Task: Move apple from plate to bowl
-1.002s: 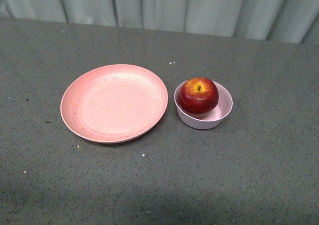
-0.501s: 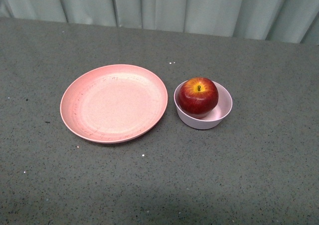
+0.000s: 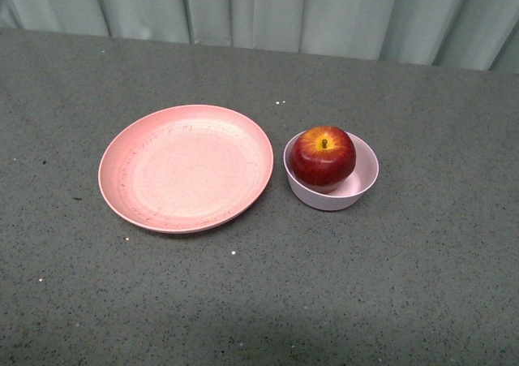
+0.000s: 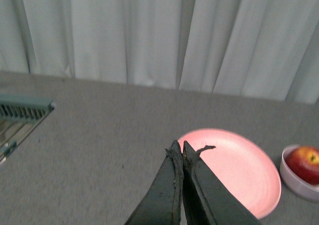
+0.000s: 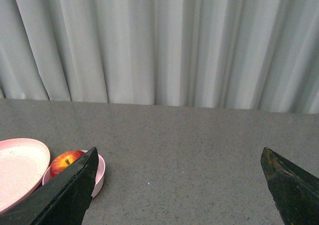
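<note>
The dark red apple (image 3: 323, 157) sits inside the small pale pink bowl (image 3: 357, 189), stem up. To its left lies the wide salmon-pink plate (image 3: 186, 168), with nothing on it. Neither arm shows in the front view. In the left wrist view my left gripper (image 4: 181, 147) is shut with nothing between its fingers, raised above the table in front of the plate (image 4: 239, 167); the apple (image 4: 305, 163) and bowl (image 4: 294, 177) lie beyond. My right gripper (image 5: 179, 155) stands wide open and empty, with the apple (image 5: 66, 161), bowl (image 5: 99, 172) and plate (image 5: 17, 167) off to one side.
A grey speckled table (image 3: 405, 285) carries everything. Pale curtains (image 3: 284, 9) hang behind its far edge. A grey-green ridged object (image 4: 22, 112) shows at the edge of the left wrist view.
</note>
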{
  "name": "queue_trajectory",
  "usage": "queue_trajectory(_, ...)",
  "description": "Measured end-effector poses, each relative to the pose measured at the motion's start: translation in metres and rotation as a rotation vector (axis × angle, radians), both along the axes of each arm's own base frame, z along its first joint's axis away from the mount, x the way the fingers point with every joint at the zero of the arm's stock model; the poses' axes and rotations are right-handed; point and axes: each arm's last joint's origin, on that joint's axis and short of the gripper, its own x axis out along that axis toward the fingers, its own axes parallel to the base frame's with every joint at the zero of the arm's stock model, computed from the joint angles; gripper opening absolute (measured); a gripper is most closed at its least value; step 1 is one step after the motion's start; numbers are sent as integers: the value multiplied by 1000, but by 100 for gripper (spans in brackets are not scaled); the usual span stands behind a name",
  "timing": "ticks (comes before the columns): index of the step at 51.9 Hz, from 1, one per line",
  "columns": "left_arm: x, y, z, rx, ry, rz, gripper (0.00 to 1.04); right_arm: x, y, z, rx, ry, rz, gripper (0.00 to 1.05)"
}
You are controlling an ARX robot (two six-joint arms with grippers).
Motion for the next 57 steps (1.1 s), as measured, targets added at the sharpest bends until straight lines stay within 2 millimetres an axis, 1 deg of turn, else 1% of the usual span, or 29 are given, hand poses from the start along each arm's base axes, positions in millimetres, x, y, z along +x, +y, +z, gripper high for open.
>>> queue_trajectory(2,-3,0,-3,0,27,-3,4,0,0,0,0,0,0,95)
queue_trajectory(5,-7,0,-2,0,3,-2,4,0,0,0,0,0,0,95)
queue_trajectory(12,-7,0,-2,0,2,-2,4,0,0,0,0,0,0,95)
queue_trajectory(13,-7,0,-2,0,2,-2,7,0,0,0,0,0,0,95)
queue_trajectory(15,-7,0,-2,0,2,-2,16,0,0,0,0,0,0,95)
queue_trajectory(16,-7,0,-2,0,2,-2,18,0,0,0,0,0,0,95)
queue_trajectory(19,-7,0,-2,0,2,-2,29,0,0,0,0,0,0,95)
queue_trajectory(21,-7,0,-2,0,2,-2,34,0,0,0,0,0,0,95)
queue_trajectory(24,-7,0,-2,0,2,-2,47,0,0,0,0,0,0,95)
queue_trajectory(25,-7,0,-2,0,2,-2,49,0,0,0,0,0,0,95)
queue_trajectory(30,-7,0,-2,0,2,-2,72,0,0,0,0,0,0,95)
queue_trajectory(32,-7,0,-2,0,2,-2,79,0,0,0,0,0,0,95)
queue_trajectory(34,-7,0,-2,0,2,-2,90,0,0,0,0,0,0,95)
queue_trajectory(37,-7,0,-2,1,2,-2,100,0,0,0,0,0,0,95)
queue_trajectory(40,-7,0,-2,1,2,-2,97,0,0,0,0,0,0,95)
queue_trajectory(57,-7,0,-2,1,3,-2,98,0,0,0,0,0,0,95)
